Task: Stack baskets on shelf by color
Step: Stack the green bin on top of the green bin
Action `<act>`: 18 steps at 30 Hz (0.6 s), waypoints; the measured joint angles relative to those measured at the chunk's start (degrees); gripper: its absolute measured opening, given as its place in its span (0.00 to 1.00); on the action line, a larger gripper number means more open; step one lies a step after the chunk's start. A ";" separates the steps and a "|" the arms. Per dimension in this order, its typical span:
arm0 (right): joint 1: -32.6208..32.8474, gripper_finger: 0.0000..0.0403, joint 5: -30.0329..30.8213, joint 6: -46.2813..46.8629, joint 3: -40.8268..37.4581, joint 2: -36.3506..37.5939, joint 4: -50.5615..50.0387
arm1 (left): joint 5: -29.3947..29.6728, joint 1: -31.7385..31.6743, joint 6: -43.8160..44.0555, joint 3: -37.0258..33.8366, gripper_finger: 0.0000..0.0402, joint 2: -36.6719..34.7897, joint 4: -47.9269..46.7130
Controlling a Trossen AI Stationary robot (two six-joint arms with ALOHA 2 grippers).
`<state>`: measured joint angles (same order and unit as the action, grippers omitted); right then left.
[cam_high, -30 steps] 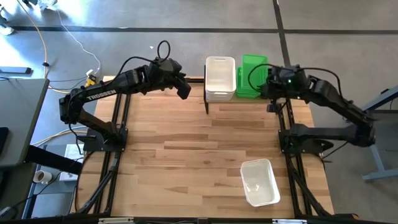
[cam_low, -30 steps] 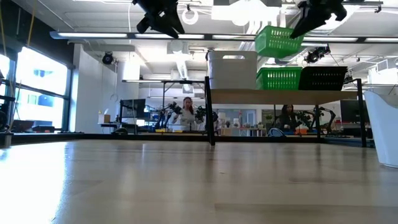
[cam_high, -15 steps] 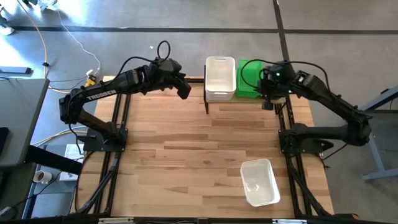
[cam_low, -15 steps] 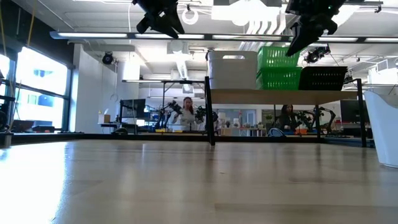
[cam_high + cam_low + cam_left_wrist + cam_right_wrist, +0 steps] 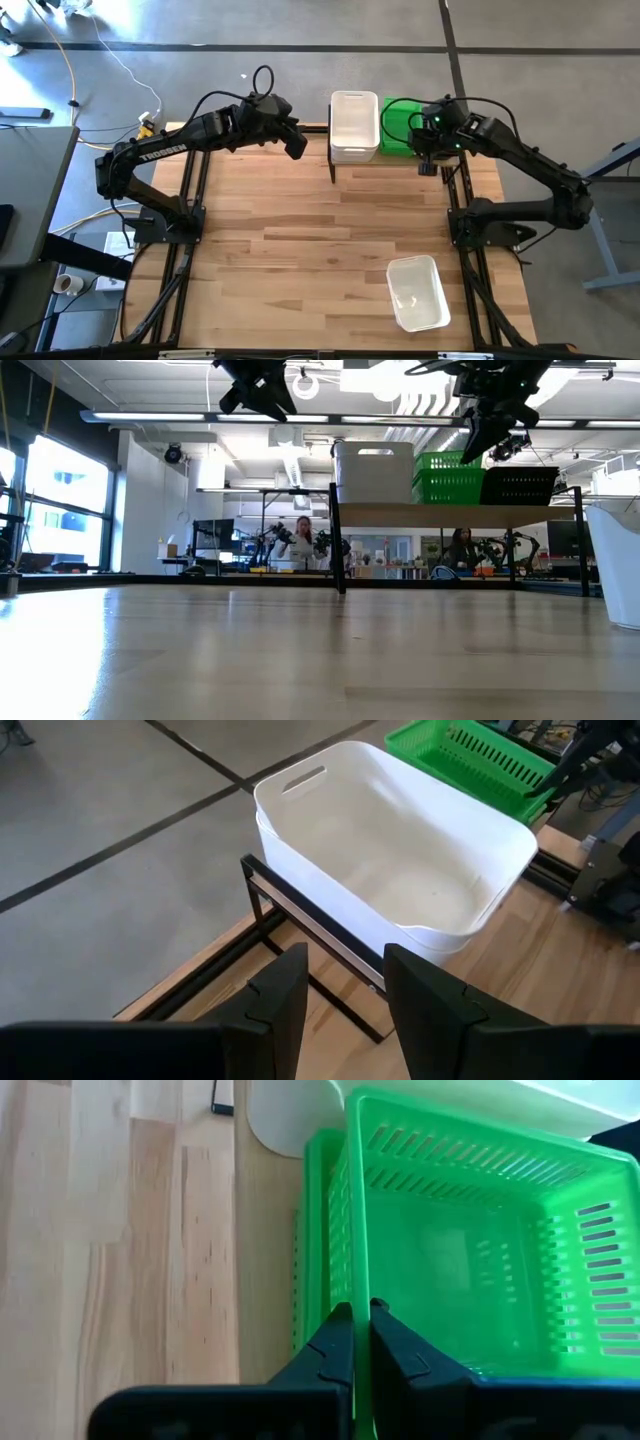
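A green basket (image 5: 470, 1250) sits inside another green basket (image 5: 315, 1230) on the shelf (image 5: 450, 512), with my right gripper (image 5: 355, 1335) shut on it. To their left on the shelf stand two nested white baskets (image 5: 400, 850). A black basket (image 5: 520, 485) stands on the shelf to the right of the green ones; my right arm hides it in the high view. A third white basket (image 5: 418, 292) rests on the table near its front right. My left gripper (image 5: 345, 990) hangs open with nothing between its fingers, above the table just left of the shelf (image 5: 297, 148). My right gripper pinches the rim of the upper green basket's wall (image 5: 352, 1280) on the side toward the table's near edge, one finger inside the basket and one outside. The fingers slant down from the table's right. The basket sits level, nested in the green basket below it.
The shelf's black legs (image 5: 332, 165) stand on the far part of the wooden tabletop (image 5: 320, 240). The arms' black frames run along the table's left and right sides. People and other tables show in the room behind.
My right gripper has moved down and toward the table's left with the green basket, staying shut on it. The basket was tilted above the stack and now sits level, lowered into the green basket on the shelf.
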<state>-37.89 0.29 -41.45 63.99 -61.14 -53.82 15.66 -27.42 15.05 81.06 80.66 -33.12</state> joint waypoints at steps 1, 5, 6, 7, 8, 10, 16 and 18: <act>0.00 0.00 0.10 -0.01 0.00 0.00 0.01 | 0.00 0.00 0.16 0.00 0.30 0.00 0.00; 0.00 0.00 0.16 0.14 0.00 0.00 0.04 | 0.00 0.00 1.02 0.00 0.30 0.00 0.02; 0.00 0.01 0.35 0.48 0.00 0.00 0.04 | 0.00 0.00 0.98 0.00 0.30 0.00 0.02; 0.00 0.02 0.73 0.83 0.00 0.02 0.04 | 0.00 0.00 0.90 0.00 0.30 0.00 0.00; 0.00 0.04 0.94 1.31 0.00 0.00 0.08 | 0.00 0.00 0.90 0.00 0.30 0.00 0.02; 0.00 0.08 1.05 2.31 0.00 0.02 0.08 | 0.00 0.00 0.88 0.00 0.30 0.00 0.02; 0.00 0.22 1.43 2.45 0.00 0.02 0.18 | 0.00 0.00 0.88 0.00 0.30 0.00 0.02; 0.04 0.24 2.62 2.61 0.03 0.12 -0.21 | 0.00 0.00 0.88 0.00 0.30 0.00 0.02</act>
<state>-37.85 2.91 -38.84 64.01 -61.02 -54.04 15.66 -27.42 15.92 81.06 80.66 -33.10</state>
